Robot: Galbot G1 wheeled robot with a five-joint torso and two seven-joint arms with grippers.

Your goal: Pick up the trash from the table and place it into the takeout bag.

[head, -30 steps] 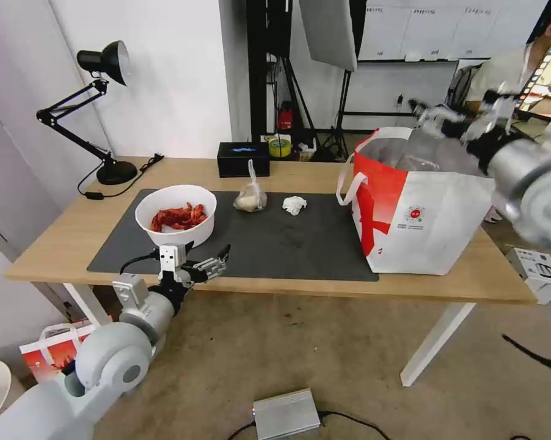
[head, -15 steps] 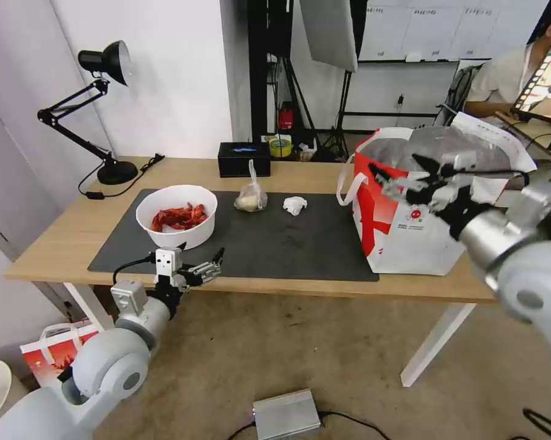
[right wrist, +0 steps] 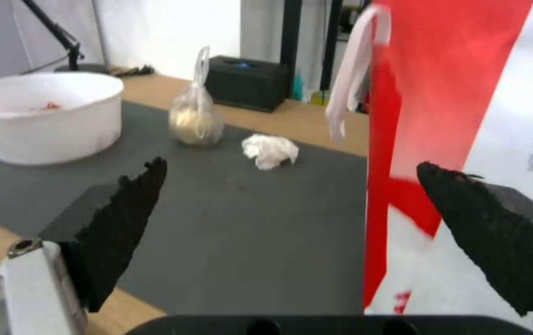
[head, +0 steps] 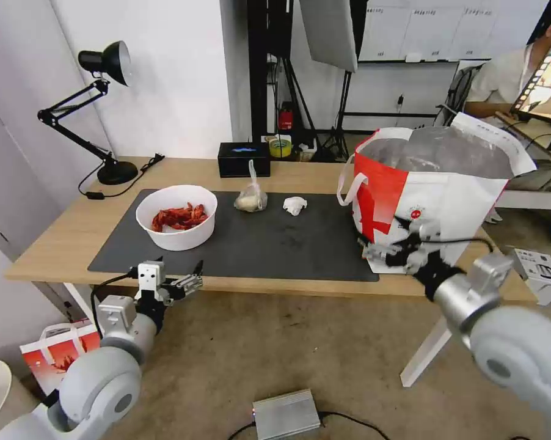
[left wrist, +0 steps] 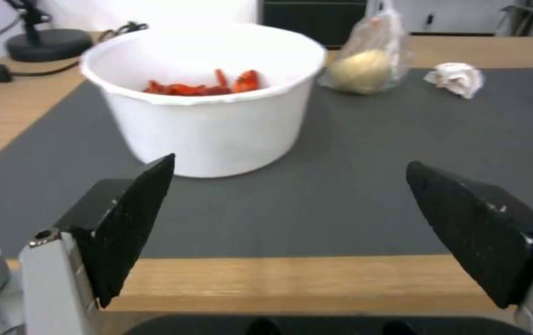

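White bowl (head: 176, 217) of red shells sits on the grey mat just beyond my left pincer (head: 181, 282), which hangs open and empty at the tabletop's (head: 62, 235) near edge. My right pincer (head: 390, 241) gapes empty against the takeout bag's (head: 452, 214) front; knotted bag (head: 250, 197) and tissue (head: 294, 205) lie farther off.

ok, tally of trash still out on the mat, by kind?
Bowl of crayfish shells: 1
Knotted clear bag: 1
Crumpled tissue: 1
Total: 3, all on the mat; both grippers are empty.
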